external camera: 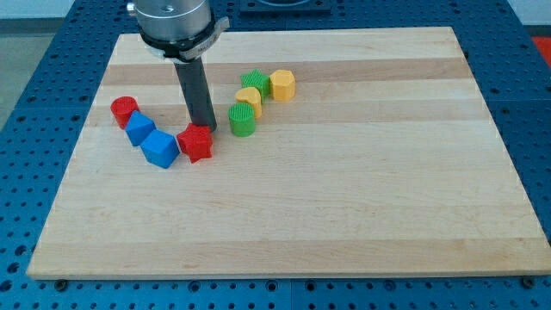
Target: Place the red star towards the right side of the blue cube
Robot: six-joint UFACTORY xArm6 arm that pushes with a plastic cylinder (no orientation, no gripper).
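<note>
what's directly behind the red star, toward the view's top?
My tip stands right behind the red star, at its upper edge; whether they touch is unclear. The rod hides a strip of board behind it. The blue cube sits to the star's left.

Red star block (196, 143) set touching right side of blue cube block (160, 148); dark rod tip (207, 128) placed just behind star, on wooden board (344, 207).

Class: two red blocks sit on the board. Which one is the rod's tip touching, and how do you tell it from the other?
The red star, beside the blue cube: my tip meets its upper edge. The other red block lies at the row's far left end.
</note>
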